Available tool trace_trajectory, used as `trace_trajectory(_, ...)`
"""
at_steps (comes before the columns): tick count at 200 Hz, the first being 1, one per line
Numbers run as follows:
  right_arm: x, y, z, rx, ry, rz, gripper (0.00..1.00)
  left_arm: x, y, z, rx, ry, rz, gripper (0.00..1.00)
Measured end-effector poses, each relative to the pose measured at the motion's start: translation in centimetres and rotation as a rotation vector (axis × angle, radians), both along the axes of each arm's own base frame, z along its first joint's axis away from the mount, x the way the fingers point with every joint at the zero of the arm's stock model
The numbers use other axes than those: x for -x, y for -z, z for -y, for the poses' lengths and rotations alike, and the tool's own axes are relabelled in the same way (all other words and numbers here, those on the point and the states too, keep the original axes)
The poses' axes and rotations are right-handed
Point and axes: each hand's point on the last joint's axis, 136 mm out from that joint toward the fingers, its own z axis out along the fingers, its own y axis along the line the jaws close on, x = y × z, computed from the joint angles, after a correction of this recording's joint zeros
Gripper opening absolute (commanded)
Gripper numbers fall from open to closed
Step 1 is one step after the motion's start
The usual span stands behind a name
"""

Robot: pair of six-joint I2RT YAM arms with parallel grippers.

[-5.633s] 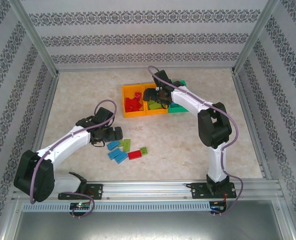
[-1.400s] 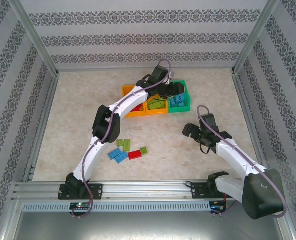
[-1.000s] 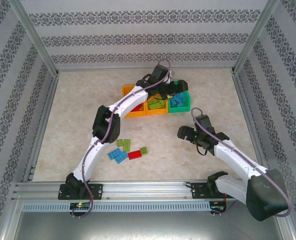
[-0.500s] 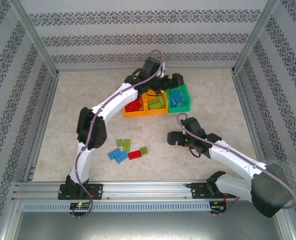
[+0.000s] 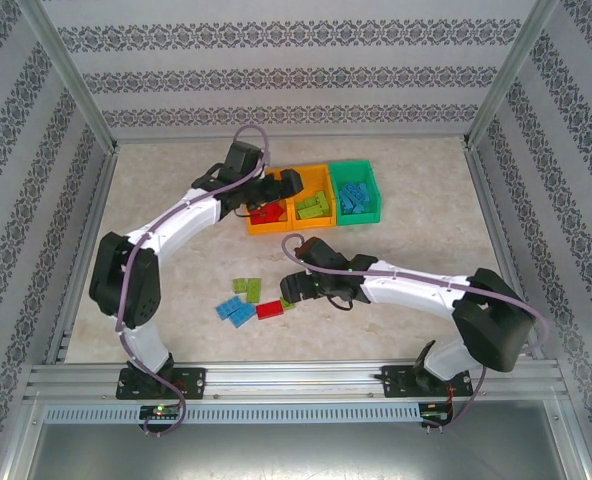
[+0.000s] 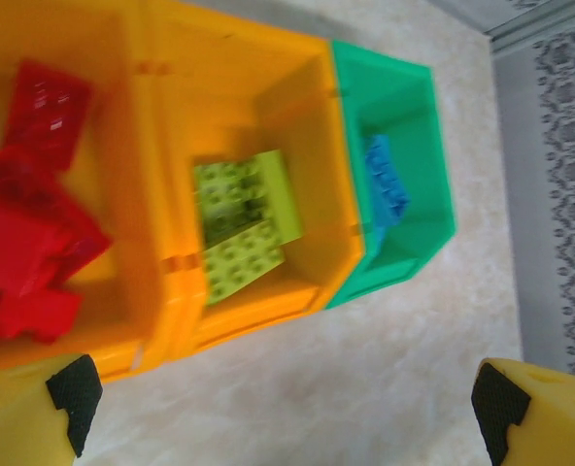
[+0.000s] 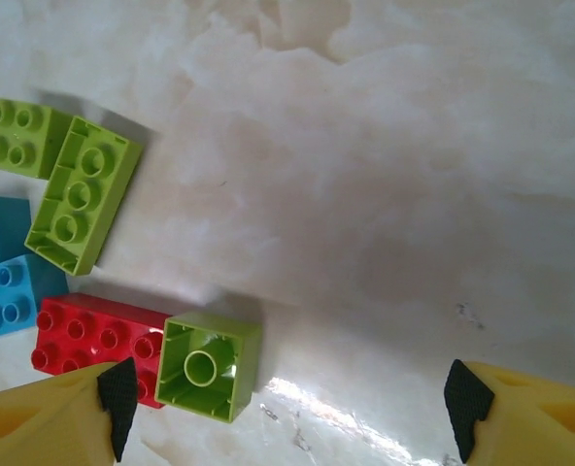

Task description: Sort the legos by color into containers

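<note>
Three joined containers stand at the back: an orange bin (image 5: 259,224) with red legos (image 6: 25,228), an orange bin (image 5: 312,221) with light green legos (image 6: 244,223), and a green bin (image 5: 357,166) with blue legos (image 6: 385,184). My left gripper (image 5: 281,186) hangs open and empty by the left orange bin; seen from the wrist, the bins fill most of the view. My right gripper (image 5: 294,290) is open low over the loose legos. In the wrist view the right gripper (image 7: 292,403) has an upturned green brick (image 7: 208,364) between its fingers, nearer the left one.
Loose on the table lie a red brick (image 7: 98,340), a long green brick (image 7: 82,194), a small green brick (image 7: 16,136) and blue bricks (image 7: 6,286). Aluminium frame posts and patterned walls enclose the marble-look table (image 5: 426,230).
The left arm has swung left from over the green bin to beside the left orange bin. The right arm has reached left and down to the loose bricks, its jaws slightly narrower.
</note>
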Motion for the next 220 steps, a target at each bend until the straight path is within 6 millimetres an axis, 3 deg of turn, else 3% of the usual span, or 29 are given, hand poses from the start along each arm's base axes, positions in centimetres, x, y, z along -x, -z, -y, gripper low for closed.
trace_trajectory(48,0.8,1.5,-0.7,0.019,-0.030,-0.054,0.74,2.6,-0.6,-2.9,-0.045,-0.032,0.036,1.00)
trace_trajectory(92,1.5,2.6,-1.9,0.036,-0.071,-0.093,0.67,3.2,-0.6,-5.9,-0.070,-0.101,0.047,0.99)
trace_trajectory(124,1.9,3.8,-1.4,0.076,-0.068,-0.123,0.64,3.6,-0.2,-6.7,-0.086,-0.121,0.042,0.99)
trace_trajectory(165,1.6,3.8,-1.2,0.081,-0.057,-0.118,0.58,4.0,-0.1,-7.7,-0.096,-0.142,0.047,0.99)
trace_trajectory(192,0.7,3.8,-0.1,0.094,-0.013,-0.108,0.57,4.1,-0.1,-8.3,-0.101,-0.155,0.045,1.00)
trace_trajectory(220,-0.5,3.6,2.8,0.112,0.071,-0.095,0.59,4.1,-0.1,-8.5,-0.103,-0.161,0.046,1.00)
